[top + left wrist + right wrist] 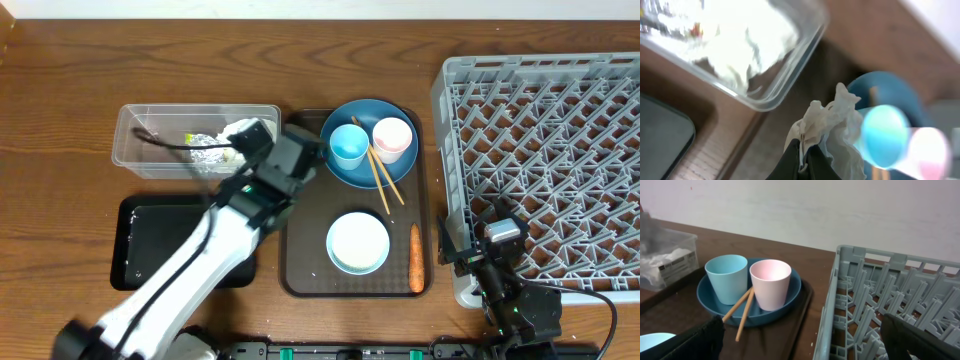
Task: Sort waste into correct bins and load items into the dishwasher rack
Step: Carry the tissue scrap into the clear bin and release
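Note:
My left gripper (804, 150) is shut on the crumpled white tissue (832, 130) and holds it just beside the right end of the clear tub (135, 150); the gripper also shows in the overhead view (255, 135). The foil wrapper (210, 148) lies in the tub. The black tray (150, 240) sits in front of the tub. The dark-blue dish (370, 175) holds the light-blue cup (349, 146), the pink cup (392, 139) and the chopsticks (380, 175). The bowl (357, 241) and carrot (416, 257) lie on the brown tray. My right gripper (805, 340) is open and empty by the grey rack's (550, 150) left wall.
The brown serving tray (300, 270) lies between the bins and the rack. The left arm reaches diagonally over the black tray. The rack's near-left corner (840, 280) stands close to the right gripper. Bare wooden table (60, 90) surrounds everything.

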Controlling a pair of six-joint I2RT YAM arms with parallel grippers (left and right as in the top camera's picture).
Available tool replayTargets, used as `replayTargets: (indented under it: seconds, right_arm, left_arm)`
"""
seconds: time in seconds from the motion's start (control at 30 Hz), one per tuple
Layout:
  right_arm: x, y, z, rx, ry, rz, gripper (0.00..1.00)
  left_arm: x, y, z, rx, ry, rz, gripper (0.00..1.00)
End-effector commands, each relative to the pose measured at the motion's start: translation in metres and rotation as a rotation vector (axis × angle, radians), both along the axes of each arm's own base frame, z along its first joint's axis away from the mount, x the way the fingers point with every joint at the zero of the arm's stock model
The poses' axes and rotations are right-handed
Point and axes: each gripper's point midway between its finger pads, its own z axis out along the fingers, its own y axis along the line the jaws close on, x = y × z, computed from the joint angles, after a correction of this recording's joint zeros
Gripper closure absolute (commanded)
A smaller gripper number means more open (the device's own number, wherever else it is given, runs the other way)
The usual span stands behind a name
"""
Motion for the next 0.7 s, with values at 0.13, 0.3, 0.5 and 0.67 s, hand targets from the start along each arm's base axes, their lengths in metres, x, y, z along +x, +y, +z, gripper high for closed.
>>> replayTargets:
  seconds: [0.13, 0.3, 0.5, 0.67]
  right_arm:
    - [0.0, -0.001, -0.001, 0.012, 0.005, -0.005, 0.01]
    - [0.0, -0.001, -0.001, 0.012, 0.005, -0.005, 0.01]
    - [0.0, -0.001, -0.001, 0.012, 0.005, -0.005, 0.01]
    - [0.0, -0.001, -0.001, 0.012, 0.005, -0.005, 0.01]
  left_arm:
    - [0.019, 0.061, 0.029, 0.12, -0.112, 0.135, 0.94]
    - [0.041, 0.096, -0.004, 0.18, -0.043, 0.213, 0.91]
    - [0.054, 0.111, -0.025, 0.183, 0.008, 0.173, 0.35]
    - [0.058, 0.098, 0.013, 0.211, -0.083, 0.015, 0.19]
